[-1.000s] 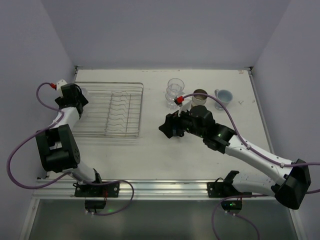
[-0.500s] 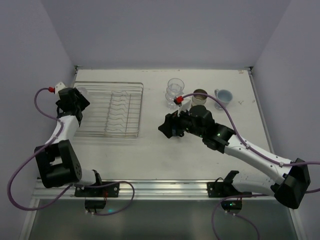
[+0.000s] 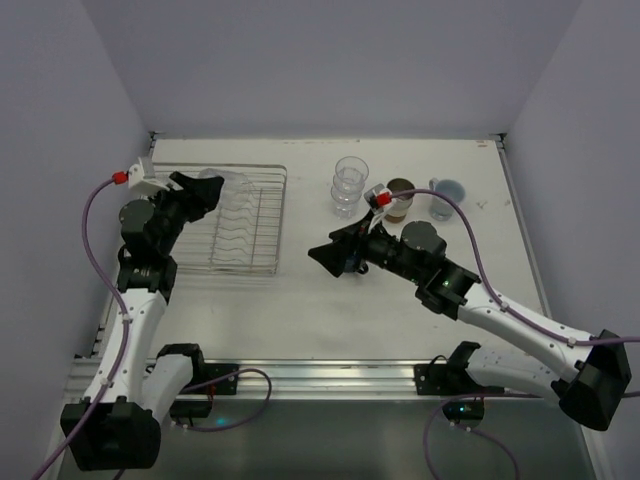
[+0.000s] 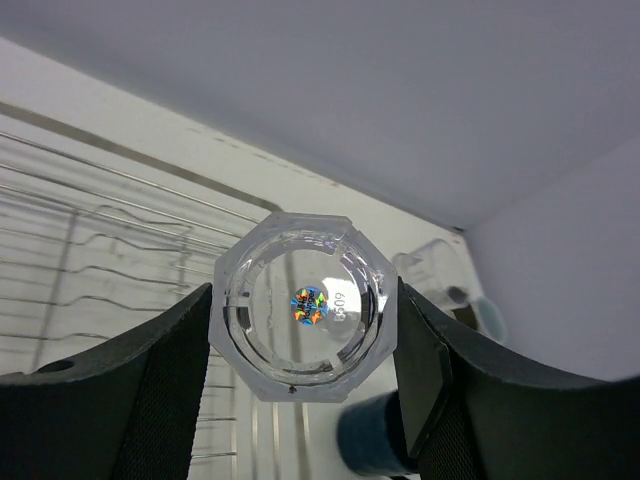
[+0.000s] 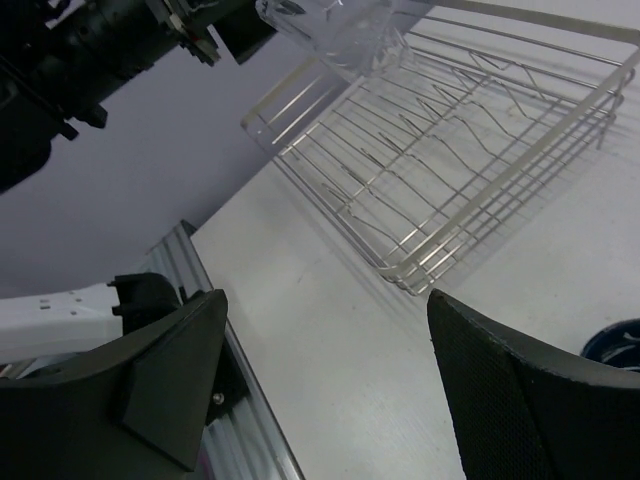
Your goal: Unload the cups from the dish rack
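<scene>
Left arm [image 3: 133,322] and right arm [image 3: 520,321] have white links, black joints, red-tipped purple cables [image 3: 86,212].

Top external: fixed, high above and behind the arm bases, looks down on the whole white table [image 3: 300,310].
Left wrist: faces roughly 2 o'clock, very near the clear faceted plastic tumbler [image 4: 305,305], which fills mid-view.
Right wrist: high over mid-table, faces 9 o'clock.
All three views share the rectangular silver wire dish rack [image 3: 240,225] at 10 o'clock, and the tumbler.
</scene>
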You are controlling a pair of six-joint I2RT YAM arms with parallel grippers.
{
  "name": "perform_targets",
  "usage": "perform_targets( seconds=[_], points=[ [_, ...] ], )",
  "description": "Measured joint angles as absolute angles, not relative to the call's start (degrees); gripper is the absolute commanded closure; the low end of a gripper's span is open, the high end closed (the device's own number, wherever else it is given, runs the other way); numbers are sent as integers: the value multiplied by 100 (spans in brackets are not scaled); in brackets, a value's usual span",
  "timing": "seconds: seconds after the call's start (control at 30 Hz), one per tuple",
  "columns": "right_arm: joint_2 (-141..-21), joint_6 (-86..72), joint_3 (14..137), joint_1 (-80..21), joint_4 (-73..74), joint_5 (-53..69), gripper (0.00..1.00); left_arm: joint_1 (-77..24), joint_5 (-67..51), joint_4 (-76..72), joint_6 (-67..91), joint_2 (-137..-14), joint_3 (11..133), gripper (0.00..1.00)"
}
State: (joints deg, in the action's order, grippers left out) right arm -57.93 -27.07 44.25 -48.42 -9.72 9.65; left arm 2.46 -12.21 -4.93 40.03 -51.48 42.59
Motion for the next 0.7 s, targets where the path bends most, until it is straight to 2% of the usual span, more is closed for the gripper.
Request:
perform_targets(
  seconds=[0.27, 0.5, 0.7],
  points=[
    [-6499, -3118, 4495, -4842, -2014, 1317, 16, -178, -2622, -1920, 5402, -4735, 3448, 89],
    [-7332, -3247, 5216, -4842, -2349, 1586, 16, -679, -3109, -3059, 6235, -4709, 3103, 90],
    [-7461, -3308, 5437, -4842, -2556, 1625, 20, -1070, -3343, -3734, 6619, -4923, 3044, 89]
  ],
)
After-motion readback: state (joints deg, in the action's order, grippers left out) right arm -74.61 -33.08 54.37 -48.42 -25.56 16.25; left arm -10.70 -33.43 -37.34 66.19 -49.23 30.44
